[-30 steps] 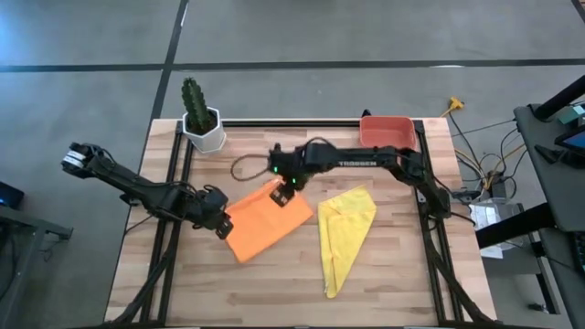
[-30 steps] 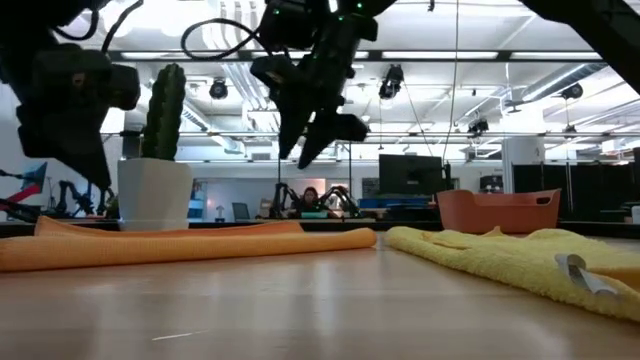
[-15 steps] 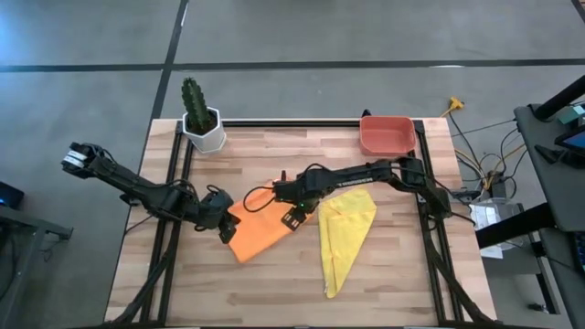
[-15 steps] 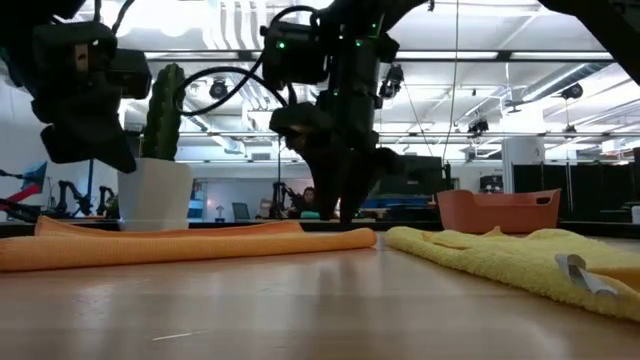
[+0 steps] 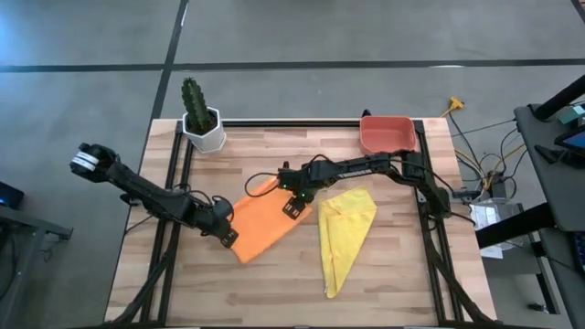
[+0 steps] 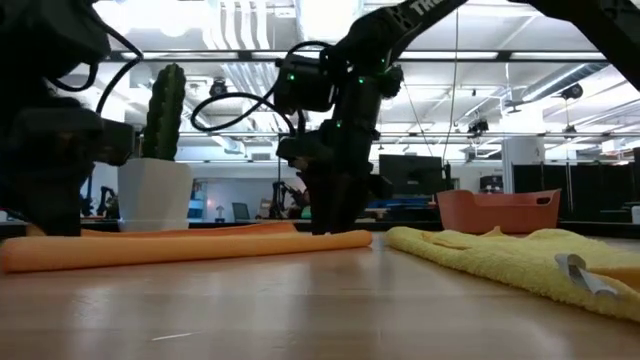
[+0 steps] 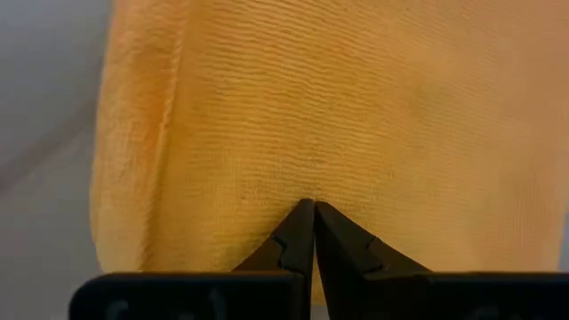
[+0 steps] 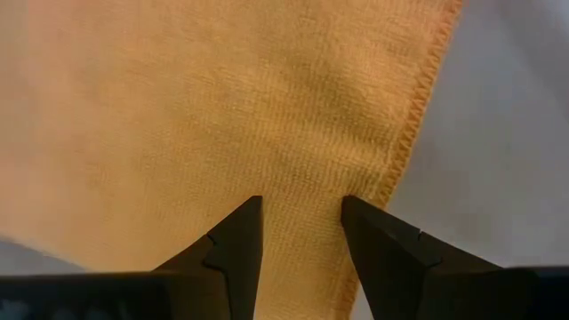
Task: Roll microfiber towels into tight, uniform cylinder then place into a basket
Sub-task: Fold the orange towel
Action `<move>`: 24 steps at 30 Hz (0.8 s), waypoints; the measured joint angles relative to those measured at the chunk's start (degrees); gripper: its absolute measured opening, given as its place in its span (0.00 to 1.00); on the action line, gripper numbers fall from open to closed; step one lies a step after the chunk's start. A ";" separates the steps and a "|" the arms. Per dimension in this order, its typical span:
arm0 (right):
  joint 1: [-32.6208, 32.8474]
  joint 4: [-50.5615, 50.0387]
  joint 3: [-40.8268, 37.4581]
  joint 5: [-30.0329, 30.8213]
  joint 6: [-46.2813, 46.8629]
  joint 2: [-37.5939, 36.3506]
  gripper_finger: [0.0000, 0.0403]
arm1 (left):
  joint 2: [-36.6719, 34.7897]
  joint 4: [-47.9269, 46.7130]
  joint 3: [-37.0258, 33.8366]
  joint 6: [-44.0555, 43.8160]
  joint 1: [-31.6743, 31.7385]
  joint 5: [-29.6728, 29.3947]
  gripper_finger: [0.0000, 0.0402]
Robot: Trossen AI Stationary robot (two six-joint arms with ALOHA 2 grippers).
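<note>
While both arms press down, orange towel (image 5: 262, 217) lying flat, slanting away from the cactus (image 5: 193, 99), left gripper (image 5: 228, 238) closed, right gripper (image 5: 292, 208) parted, wood table (image 5: 393, 265), office behind.

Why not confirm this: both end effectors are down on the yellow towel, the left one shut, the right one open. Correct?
Wrong towel. Both the left end effector, shut, and the right end effector, open, are down on the orange towel; the yellow towel lies untouched beside it. The high view shows this.

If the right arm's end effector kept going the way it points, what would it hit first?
Most likely the bright orange microfiber towel: the right end effector points down at it with open fingers, near its stitched edge.
</note>
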 joint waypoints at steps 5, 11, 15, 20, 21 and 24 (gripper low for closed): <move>-2.17 4.56 -0.05 0.09 -6.25 0.63 0.38 | 4.12 3.05 0.06 -0.23 -0.68 4.98 0.00; -4.34 10.81 0.05 0.42 -13.01 1.47 0.38 | 7.55 11.34 0.12 -4.93 -2.02 8.65 0.00; -5.38 12.69 0.05 1.33 -15.53 1.86 0.38 | 8.90 16.41 0.12 -7.85 -3.23 10.07 0.00; -6.16 11.14 0.05 1.34 -18.28 1.12 0.38 | 9.02 19.17 0.51 -6.31 -3.75 13.26 0.00; -6.17 9.67 0.03 1.63 -18.65 0.51 0.38 | 8.52 18.69 0.49 -5.98 -3.75 14.35 0.00; -6.41 4.29 0.45 2.97 -18.71 -2.10 0.38 | 6.41 16.15 0.27 -6.03 -3.99 15.99 0.00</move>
